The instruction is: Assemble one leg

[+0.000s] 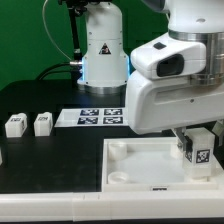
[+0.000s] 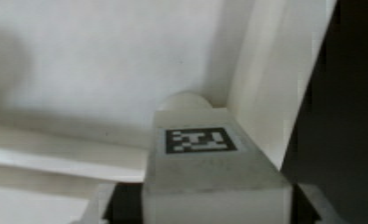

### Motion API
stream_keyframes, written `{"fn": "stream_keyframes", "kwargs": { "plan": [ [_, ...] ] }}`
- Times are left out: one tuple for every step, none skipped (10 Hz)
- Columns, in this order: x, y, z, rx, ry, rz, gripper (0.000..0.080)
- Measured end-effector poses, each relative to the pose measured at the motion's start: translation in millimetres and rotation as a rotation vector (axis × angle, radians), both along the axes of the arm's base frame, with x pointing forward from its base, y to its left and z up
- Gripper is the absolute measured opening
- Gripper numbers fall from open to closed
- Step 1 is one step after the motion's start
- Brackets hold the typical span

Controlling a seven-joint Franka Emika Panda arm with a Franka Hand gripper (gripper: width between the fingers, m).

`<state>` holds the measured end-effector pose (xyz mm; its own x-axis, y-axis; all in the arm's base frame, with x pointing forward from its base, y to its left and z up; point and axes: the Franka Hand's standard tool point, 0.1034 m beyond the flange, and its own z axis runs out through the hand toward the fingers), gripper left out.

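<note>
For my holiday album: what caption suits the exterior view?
The end effector holds a tagged leg at a corner of the white tray-like part; spare legs wait nearby.

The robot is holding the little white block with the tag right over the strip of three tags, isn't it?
Not quite. The fingers hold the leg over the big white tray, near its corner on the exterior view's right, not over the marker board, which lies apart. The exterior view shows it.
</note>
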<state>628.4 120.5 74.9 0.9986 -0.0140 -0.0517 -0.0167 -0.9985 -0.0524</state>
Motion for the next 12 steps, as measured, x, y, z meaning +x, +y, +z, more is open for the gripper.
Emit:
{"fn": "stream_keyframes", "kwargs": {
  "plan": [
    [-2.0, 0.6, -0.7, -0.014, 0.009, -0.160, 0.0298],
    [-2.1, 1.1, -0.9, -0.020, 0.016, -0.294, 0.0298],
    [-2.8, 1.2, -2.0, -0.022, 0.026, -0.440, 0.0298],
    [-2.4, 0.5, -2.7, -0.015, 0.030, -0.549, 0.0298],
    [-1.6, -0.9, -2.9, -0.002, 0.045, -0.674, 0.0298],
    [0.7, -2.4, -3.3, 0.020, 0.051, -0.762, 0.0298],
    [2.3, -2.1, -3.6, 0.030, 0.055, -0.883, 0.0298],
    [3.4, -2.1, -3.6, 0.036, 0.056, -0.947, 0.0298],
    [3.3, -1.8, -3.6, 0.036, 0.056, -0.945, 0.0298],
    [3.3, -1.9, -3.8, 0.037, 0.054, -0.920, 0.0297],
    [3.0, -1.7, -4.2, 0.038, 0.051, -0.890, 0.0297],
    [2.9, -1.0, -4.3, 0.038, 0.051, -0.876, 0.0462]
  ]
}}
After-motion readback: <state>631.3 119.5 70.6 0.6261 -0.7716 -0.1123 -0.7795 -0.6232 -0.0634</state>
